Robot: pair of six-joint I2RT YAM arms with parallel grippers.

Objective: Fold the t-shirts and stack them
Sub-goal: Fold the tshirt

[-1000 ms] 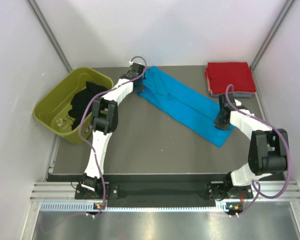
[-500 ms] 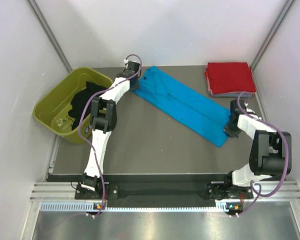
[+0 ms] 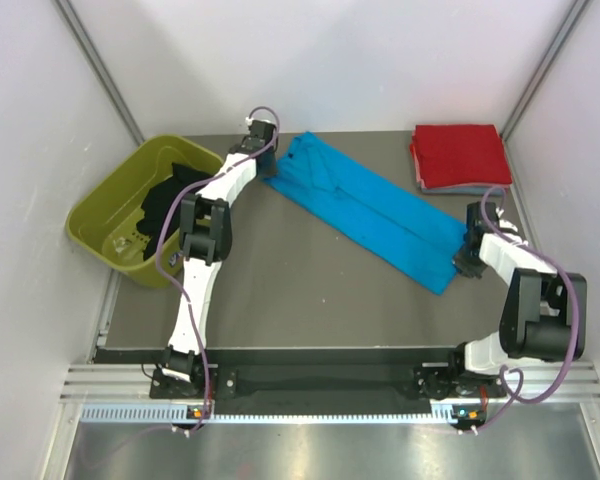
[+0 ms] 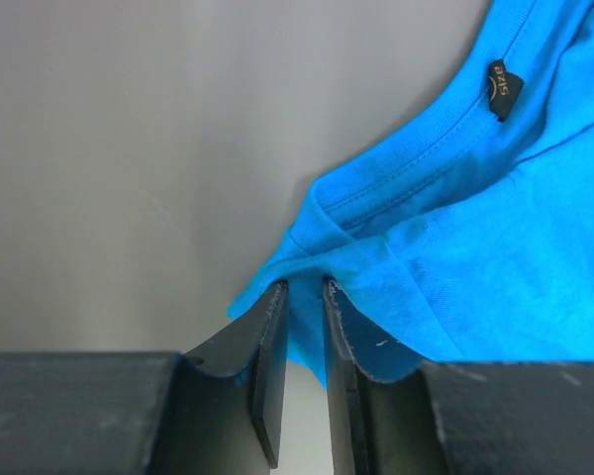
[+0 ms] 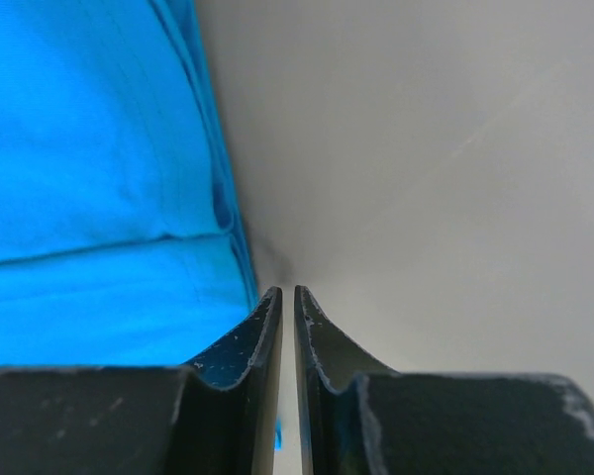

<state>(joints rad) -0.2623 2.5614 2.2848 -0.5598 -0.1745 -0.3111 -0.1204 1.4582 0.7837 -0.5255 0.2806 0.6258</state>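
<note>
The turquoise-blue t-shirt (image 3: 370, 210) lies as a long narrow strip running diagonally across the table, collar end at the back left. My left gripper (image 3: 271, 168) (image 4: 305, 287) is slightly open at a fold of the t-shirt (image 4: 475, 218) at its collar corner, with cloth between the fingers. At the strip's near right end, my right gripper (image 3: 467, 262) (image 5: 287, 292) is shut, its tips on the bare table just beside the t-shirt's (image 5: 89, 178) edge. A folded red t-shirt (image 3: 460, 155) rests on a grey-blue one (image 3: 467, 189) at the back right corner.
An olive-green tub (image 3: 90, 215) holding black cloth (image 3: 170, 200) stands at the left, close to the left arm. Metal corner posts and white walls enclose the table on three sides.
My right gripper slid off the t-shirt's hem end to the right and now sits beside its edge. My left gripper shifted slightly back and left with the collar corner.
</note>
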